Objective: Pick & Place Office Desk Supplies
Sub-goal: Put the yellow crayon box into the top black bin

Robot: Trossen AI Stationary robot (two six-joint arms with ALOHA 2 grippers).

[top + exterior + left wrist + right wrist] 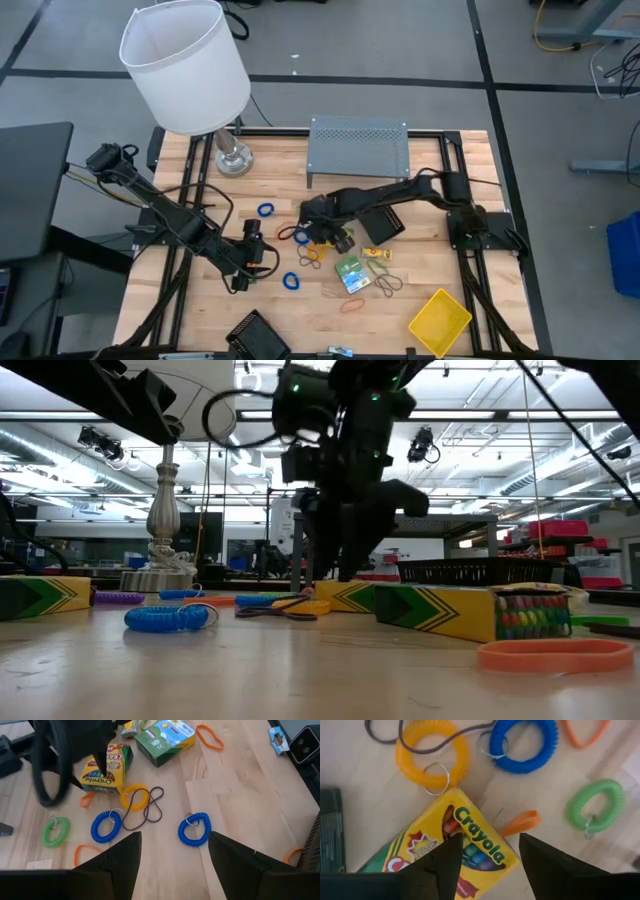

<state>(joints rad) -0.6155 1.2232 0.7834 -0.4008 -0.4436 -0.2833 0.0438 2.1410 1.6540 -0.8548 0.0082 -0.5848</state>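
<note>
A yellow Crayola crayon box point(470, 847) lies flat on the wooden table. My right gripper point(490, 840) stands open right above it, pointing steeply down, one fingertip over the box's face and the other past its edge. It also shows in the high view point(322, 238). My left gripper point(172, 850) hangs open above the table near a blue coil loop point(195, 828) and holds nothing. A green crayon box point(352, 272) and a third box point(377, 255) lie nearby. Yellow point(431, 751), blue point(525, 742) and green point(596, 805) coil loops lie around the box. My right gripper comes at the yellow crayon box from above, fingers pointing down. One fingertip point(451, 851) overlaps the box's printed face point(480, 837). I cannot tell whether it touches the box. The box lies flat on the table.
A black mesh tray point(383, 225) sits beside my right arm, another point(258, 335) at the near edge, and a yellow tray point(440, 320) near right. A grey perforated shelf point(358, 148) and a white-shaded lamp point(185, 65) stand at the back. An orange band point(352, 306) lies near the front.
</note>
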